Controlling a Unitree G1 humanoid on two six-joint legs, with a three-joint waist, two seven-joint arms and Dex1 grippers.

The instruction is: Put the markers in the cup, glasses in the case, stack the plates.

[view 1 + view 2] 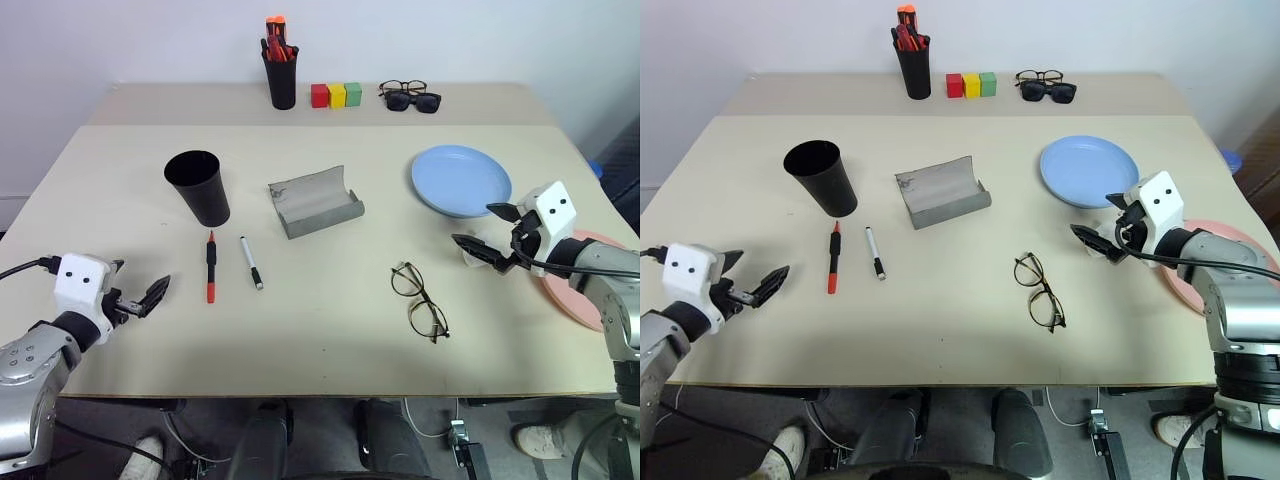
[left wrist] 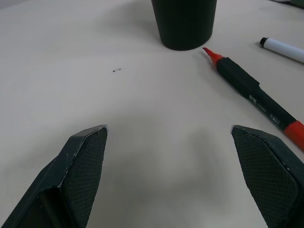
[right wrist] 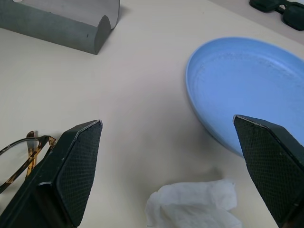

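The black marker with red ends (image 1: 211, 267) lies flat on the table (image 1: 330, 330) just ahead and to the right of the left end effector (image 1: 140, 298), its long axis running away from the robot and its pointed red tip toward the cup (image 1: 198, 187). The shorter white marker (image 1: 250, 262) lies almost parallel just beyond it, further right, black cap toward the robot's edge; in the left wrist view it is cut off at the frame. The cup is a matte black tapered tumbler, upright with its mouth open upward, ahead of the left end effector and just past the red tip.

The left end effector hovers with its two black, cross-hatched fingers spread wide and nothing between them. The right end effector (image 1: 492, 232) is likewise spread wide and empty, pointing in toward the middle of the table.

The glasses (image 1: 420, 300), thin dark wire with round clear lenses, lie to the left of the right end effector and nearer the robot, long axis running roughly front to back, arms folded. The right wrist view catches just one rim and a brownish arm.

The grey, felt-like case (image 1: 315, 202) lies open, well to the left of the right end effector and further back, its curved lid raised.

The light blue plate (image 1: 461, 180) sits just ahead of the right end effector. The salmon pink plate (image 1: 586, 300) is largely hidden behind the right arm. A crumpled white tissue (image 3: 192, 204) lies right below the right end effector.
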